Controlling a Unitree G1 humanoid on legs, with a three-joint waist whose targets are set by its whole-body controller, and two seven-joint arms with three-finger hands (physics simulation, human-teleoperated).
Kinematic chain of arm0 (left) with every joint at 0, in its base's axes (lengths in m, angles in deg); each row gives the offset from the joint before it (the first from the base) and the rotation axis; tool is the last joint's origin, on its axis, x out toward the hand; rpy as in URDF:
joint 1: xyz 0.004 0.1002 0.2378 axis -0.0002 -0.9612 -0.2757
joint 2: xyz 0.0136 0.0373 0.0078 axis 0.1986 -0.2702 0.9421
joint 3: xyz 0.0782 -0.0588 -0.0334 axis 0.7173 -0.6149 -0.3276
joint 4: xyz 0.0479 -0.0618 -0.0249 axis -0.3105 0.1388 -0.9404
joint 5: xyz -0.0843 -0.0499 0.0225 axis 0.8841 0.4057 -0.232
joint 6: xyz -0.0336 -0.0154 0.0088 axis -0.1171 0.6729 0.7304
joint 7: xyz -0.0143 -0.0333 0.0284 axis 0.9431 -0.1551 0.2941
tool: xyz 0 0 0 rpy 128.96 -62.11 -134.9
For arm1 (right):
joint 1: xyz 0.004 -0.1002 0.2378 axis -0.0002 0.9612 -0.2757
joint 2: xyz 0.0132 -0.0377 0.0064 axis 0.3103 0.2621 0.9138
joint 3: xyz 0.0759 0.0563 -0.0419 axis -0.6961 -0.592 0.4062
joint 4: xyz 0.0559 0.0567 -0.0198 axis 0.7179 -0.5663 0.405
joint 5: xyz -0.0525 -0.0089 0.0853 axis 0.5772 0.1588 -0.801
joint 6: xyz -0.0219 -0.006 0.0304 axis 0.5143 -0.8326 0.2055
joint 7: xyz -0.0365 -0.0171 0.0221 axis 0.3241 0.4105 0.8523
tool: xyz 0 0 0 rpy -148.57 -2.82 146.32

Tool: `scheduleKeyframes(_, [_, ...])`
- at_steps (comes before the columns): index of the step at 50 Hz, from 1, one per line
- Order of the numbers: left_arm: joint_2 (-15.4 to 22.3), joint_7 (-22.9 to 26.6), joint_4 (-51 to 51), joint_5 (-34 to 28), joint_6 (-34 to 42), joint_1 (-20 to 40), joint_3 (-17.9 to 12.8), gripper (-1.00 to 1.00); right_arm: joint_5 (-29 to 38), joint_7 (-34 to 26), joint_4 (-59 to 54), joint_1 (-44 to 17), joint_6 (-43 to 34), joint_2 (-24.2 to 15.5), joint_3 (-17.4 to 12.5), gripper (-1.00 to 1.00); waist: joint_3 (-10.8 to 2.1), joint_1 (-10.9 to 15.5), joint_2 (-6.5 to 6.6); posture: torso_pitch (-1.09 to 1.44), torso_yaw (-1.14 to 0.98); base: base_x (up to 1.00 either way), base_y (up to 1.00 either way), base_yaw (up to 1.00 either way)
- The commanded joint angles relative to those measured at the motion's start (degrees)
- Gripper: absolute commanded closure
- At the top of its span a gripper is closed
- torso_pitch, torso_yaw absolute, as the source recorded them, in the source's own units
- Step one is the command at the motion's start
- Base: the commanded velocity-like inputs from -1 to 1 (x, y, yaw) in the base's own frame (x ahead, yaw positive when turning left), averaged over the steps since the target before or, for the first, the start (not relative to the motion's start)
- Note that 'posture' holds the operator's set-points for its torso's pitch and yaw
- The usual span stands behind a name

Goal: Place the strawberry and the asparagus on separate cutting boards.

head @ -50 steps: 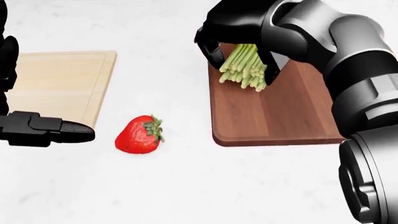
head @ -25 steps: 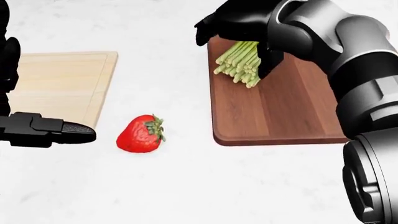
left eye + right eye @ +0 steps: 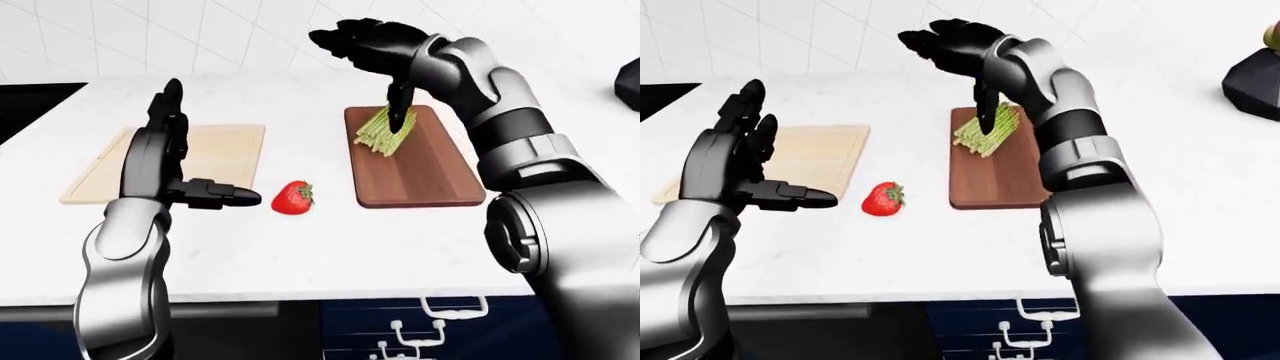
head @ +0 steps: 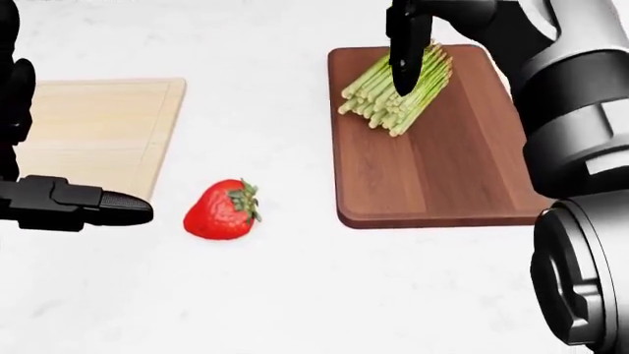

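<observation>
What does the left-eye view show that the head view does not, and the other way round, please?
Only the left-eye view shows the whole right robot hand spread open above the asparagus, the left robot hand with fingers upright, the tiled wall and the cabinet handles below the counter. Only the head view gives a close look at the strawberry with its leafy cap. Both show the asparagus lying on the dark cutting board, the strawberry on the counter between the boards, and the light cutting board bare.

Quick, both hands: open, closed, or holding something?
Left hand: open, empty, beside the strawberry.
Right hand: open, holding nothing, above the asparagus lying on the dark cutting board.
</observation>
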Motion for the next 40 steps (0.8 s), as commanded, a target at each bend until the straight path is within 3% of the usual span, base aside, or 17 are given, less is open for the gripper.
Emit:
scheduleKeyframes(1, [0.6, -0.3, 1.6, -0.4, -1.8, 1.3, -0.6, -1.0, -5.9, -0.8, 3.5, -2.0, -3.1, -0.2, -1.8, -1.0, -1.6, 0.0, 0.13, 0.0, 0.0, 0.0, 0.0, 0.0])
scheduleKeyframes(6, [0.9, 0.0, 0.8, -0.8, -1.9, 1.5, -0.3, -1.0, -17.4, -4.9, 17.1, 3.7, -15.4, 1.0, -4.2, -1.0, -1.65, 0.2, -0.15, 0.0, 0.0, 0.0, 0.0, 0.0])
scheduleKeyframes(11, [0.9, 0.3, 0.2, -1.5, -1.6, 2.4, 0.3, -1.0, -27.7, -10.8, 37.8, 10.6, -35.5, 1.9, -5.9, -1.0, -1.65, 0.5, -0.57, 0.0, 0.0, 0.0, 0.0, 0.0])
scheduleKeyframes(18, [1.3, 1.2, -0.4, -2.4, -0.7, 4.0, 0.7, -1.0, -36.8, -14.6, 59.3, 13.9, -58.1, 2.1, -5.3, -1.0, -1.46, 0.6, -0.51, 0.0, 0.0, 0.0, 0.0, 0.0])
scheduleKeyframes(22, [2.0, 2.4, -1.6, -3.2, -0.6, 5.7, 1.6, -1.0, -39.6, -15.2, 64.2, 12.7, -64.3, -0.2, -5.2, -1.0, -1.3, 0.5, -0.35, 0.0, 0.0, 0.0, 0.0, 0.0])
scheduleKeyframes(28, [4.3, 6.0, -3.0, -5.3, 1.6, 10.1, 2.8, -1.0, -41.4, -15.9, 73.3, 15.7, -71.5, -2.1, -5.5, -1.0, -1.16, 0.5, -0.51, 0.0, 0.0, 0.0, 0.0, 0.0])
scheduleKeyframes(33, [10.2, 14.9, -8.7, -9.1, 3.1, 18.0, 5.4, -1.0, -42.6, -16.2, 82.4, 19.3, -77.7, -2.1, -5.9, -1.0, -0.98, 0.6, -0.51, 0.0, 0.0, 0.0, 0.0, 0.0])
scheduleKeyframes(39, [9.9, 24.8, -20.8, -15.1, -2.7, 24.9, 8.9, -1.0, -45.2, -13.2, 90.3, 25.2, -83.6, -0.8, -6.9, -1.0, -0.91, 0.9, -0.58, 0.0, 0.0, 0.0, 0.0, 0.0])
scheduleKeyframes(40, [9.0, 25.3, -21.8, -16.1, -3.3, 25.7, 8.3, -1.0, -45.7, -12.6, 90.7, 25.2, -84.1, -1.1, -7.0, -1.0, -0.98, 0.9, -0.61, 0.0, 0.0, 0.0, 0.0, 0.0])
